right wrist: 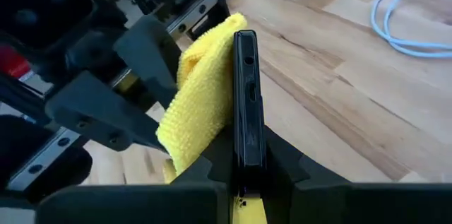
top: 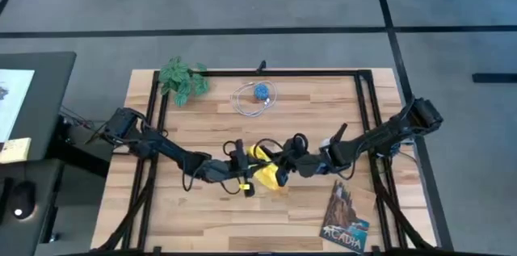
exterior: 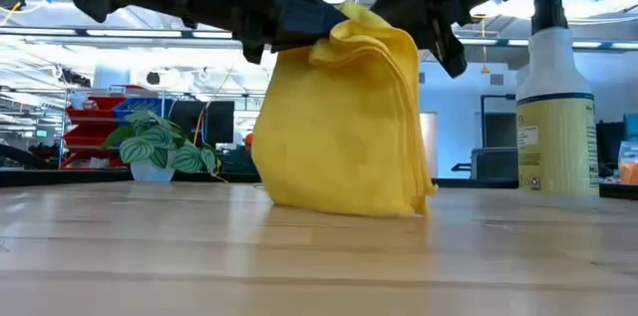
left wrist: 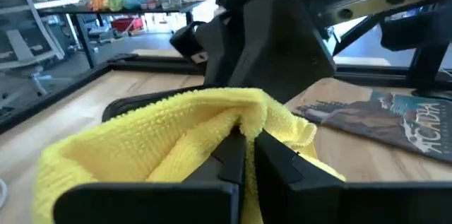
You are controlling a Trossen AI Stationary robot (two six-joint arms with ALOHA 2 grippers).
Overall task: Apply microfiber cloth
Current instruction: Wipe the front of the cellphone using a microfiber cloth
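The bright yellow microfiber cloth [exterior: 344, 117] hangs bunched at the table's middle, its lower end on the wood. It also shows in the high view as the cloth [top: 263, 167]. My left gripper [left wrist: 245, 146] comes from the table's left and is shut on the cloth's top. My right gripper [right wrist: 246, 171] comes from the right and is shut on a black smartphone [right wrist: 245, 90], seen edge-on. The cloth [right wrist: 201, 104] lies against one face of the phone. The two grippers stand close together, facing each other. My left gripper pinches a raised fold of the cloth [left wrist: 244, 119] between its two fingers; several layers bunch there. The cloth hangs slack below the fingers and its lower end [exterior: 339, 204] rests on the table. My right gripper pinches the smartphone by its two flat faces near one end [right wrist: 245, 155], one finger [right wrist: 284, 166] on each side. The phone stands out from the fingers, thin edge toward the wrist camera, with the cloth against one face.
A dark illustrated booklet [top: 346, 220] lies near the front right. A small potted plant [top: 182, 78] and a coiled pale cable with a blue object [top: 258, 94] sit toward the far edge. The low view shows a spray bottle [exterior: 553, 97] at its right.
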